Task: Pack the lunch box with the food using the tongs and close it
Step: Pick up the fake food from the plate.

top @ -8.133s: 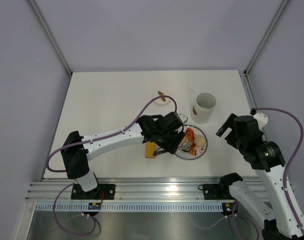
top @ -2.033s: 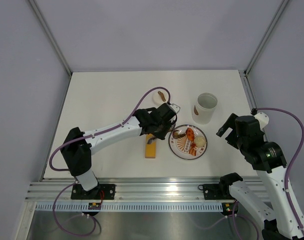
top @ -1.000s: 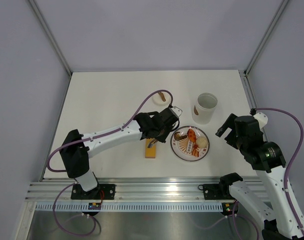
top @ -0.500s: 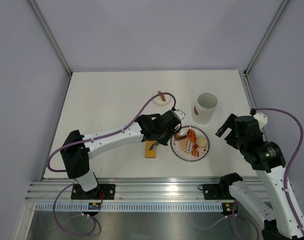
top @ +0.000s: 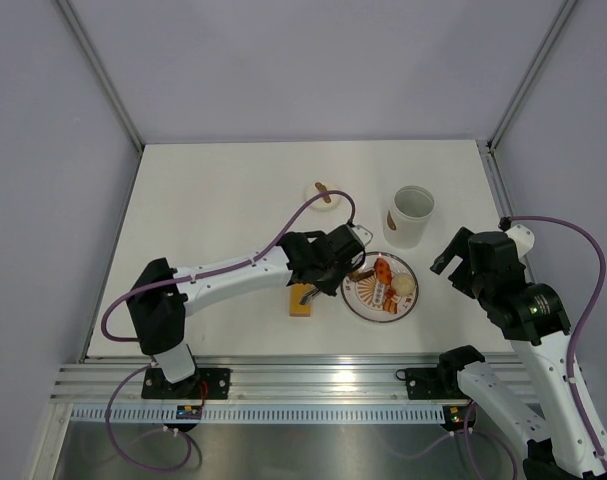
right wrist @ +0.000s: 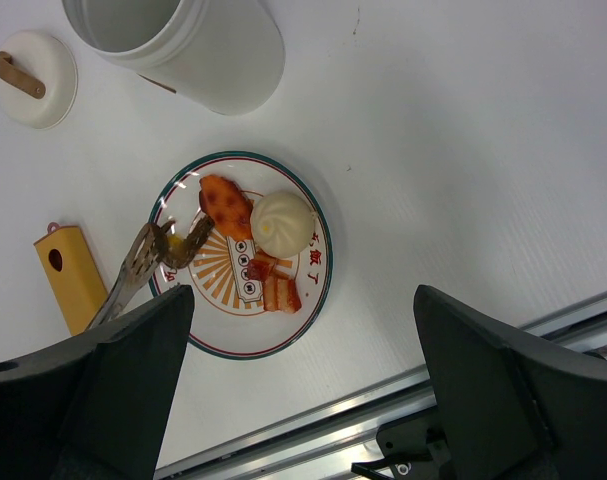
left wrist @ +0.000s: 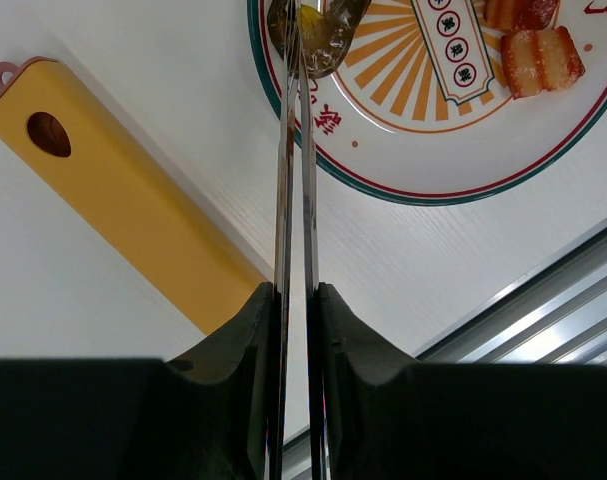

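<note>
Squeezing the tongs [left wrist: 293,170] in narrowed jaws, the left gripper [left wrist: 295,300] is pinching a brown morsel [left wrist: 321,28] at the rim of the plate [left wrist: 413,180], arguably risking a slip from the thin tips.

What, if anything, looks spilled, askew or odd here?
Nothing stands out: the food sits on the plate, the lunch box stands upright, its lid lies flat nearby, and the tongs pinch one brown piece.

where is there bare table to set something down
Wide bare table left of the lid and orange bar; also the far strip behind the lunch box. Crowded around the plate, where the left gripper holds the tongs.
</note>
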Robot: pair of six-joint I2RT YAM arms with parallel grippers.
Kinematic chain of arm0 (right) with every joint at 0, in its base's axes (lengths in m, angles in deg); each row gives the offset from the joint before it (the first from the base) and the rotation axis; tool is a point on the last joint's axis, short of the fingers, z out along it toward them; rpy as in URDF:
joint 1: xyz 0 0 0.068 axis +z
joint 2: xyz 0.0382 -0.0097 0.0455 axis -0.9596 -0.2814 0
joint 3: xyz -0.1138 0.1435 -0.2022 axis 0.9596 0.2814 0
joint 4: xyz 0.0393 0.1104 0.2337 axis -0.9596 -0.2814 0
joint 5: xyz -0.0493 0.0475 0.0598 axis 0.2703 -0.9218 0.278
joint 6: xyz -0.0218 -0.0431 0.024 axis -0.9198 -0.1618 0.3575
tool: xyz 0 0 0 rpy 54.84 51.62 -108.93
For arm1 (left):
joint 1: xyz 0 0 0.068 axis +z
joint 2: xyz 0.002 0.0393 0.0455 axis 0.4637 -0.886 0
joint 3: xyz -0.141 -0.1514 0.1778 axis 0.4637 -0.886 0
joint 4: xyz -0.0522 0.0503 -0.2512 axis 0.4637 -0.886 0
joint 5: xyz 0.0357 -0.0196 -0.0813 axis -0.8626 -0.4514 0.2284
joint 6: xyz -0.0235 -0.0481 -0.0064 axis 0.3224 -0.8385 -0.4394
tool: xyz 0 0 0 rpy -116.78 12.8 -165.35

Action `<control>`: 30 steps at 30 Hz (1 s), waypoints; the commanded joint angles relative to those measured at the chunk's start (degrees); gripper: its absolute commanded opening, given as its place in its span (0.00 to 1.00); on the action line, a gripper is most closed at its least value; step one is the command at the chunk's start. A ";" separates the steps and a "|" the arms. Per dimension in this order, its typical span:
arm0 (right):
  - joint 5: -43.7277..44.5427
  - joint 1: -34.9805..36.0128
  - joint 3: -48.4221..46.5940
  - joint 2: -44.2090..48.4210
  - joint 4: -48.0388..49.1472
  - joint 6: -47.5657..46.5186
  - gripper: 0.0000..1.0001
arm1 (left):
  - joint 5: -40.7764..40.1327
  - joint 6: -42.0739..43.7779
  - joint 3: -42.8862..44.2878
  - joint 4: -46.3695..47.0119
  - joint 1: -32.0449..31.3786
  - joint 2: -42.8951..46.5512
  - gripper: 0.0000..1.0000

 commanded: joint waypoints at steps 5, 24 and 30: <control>-0.01 0.10 -0.13 0.00 1.34 0.40 1.00 | 2.77 -1.47 -0.42 0.18 -1.50 0.75 0.23; -0.01 0.10 0.05 0.79 1.08 0.40 0.99 | -1.00 -2.88 3.44 -3.86 -4.58 3.20 0.25; -0.36 0.10 0.13 0.96 0.99 0.84 0.99 | -1.10 -2.97 6.43 -3.34 -4.93 1.89 0.37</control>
